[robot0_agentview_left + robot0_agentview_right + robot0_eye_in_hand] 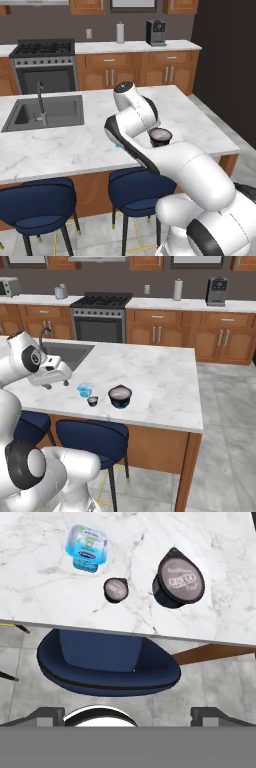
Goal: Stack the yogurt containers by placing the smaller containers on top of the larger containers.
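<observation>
Nothing stacked: blue cup (85, 389), tiny cup (92, 401), dark tub (120, 396) apart near counter (155, 381) edge; gripper (128, 714) open, empty, above.

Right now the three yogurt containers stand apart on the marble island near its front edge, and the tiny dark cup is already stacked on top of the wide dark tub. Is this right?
Not quite. The tiny dark cup is not stacked: it stands on the marble island by itself, between the light-blue cup and the wide dark tub, touching neither. The hand view shows this clearly. The rest is right.
</observation>
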Tool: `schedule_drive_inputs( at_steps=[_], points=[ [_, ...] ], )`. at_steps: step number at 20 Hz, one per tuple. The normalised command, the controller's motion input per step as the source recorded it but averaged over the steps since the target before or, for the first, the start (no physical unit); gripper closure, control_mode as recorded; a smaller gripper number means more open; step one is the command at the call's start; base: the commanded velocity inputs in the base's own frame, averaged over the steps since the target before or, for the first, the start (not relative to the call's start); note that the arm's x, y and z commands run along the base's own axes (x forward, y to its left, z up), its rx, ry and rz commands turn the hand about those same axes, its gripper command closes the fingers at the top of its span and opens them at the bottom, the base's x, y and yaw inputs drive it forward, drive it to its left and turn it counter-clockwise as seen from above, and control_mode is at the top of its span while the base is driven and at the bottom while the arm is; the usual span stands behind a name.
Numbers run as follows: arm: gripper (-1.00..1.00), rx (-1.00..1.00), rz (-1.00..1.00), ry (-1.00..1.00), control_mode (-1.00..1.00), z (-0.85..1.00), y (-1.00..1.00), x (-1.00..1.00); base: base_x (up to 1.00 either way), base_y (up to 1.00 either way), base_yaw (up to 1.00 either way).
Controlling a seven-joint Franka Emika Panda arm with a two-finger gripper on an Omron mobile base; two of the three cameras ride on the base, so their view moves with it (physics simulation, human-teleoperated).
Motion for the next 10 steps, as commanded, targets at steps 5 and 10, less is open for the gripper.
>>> schedule_drive_inputs(
  at_steps=[5,10],
  points=[
    [-1.00,-0.05,0.00,0.00,-1.00,-0.09,0.06,0.19,0.00,0.00,0.00],
    [-1.00,-0.07,0.00,0.00,-1.00,-0.09,0.10,0.25,0.00,0.00,0.00]
  ],
)
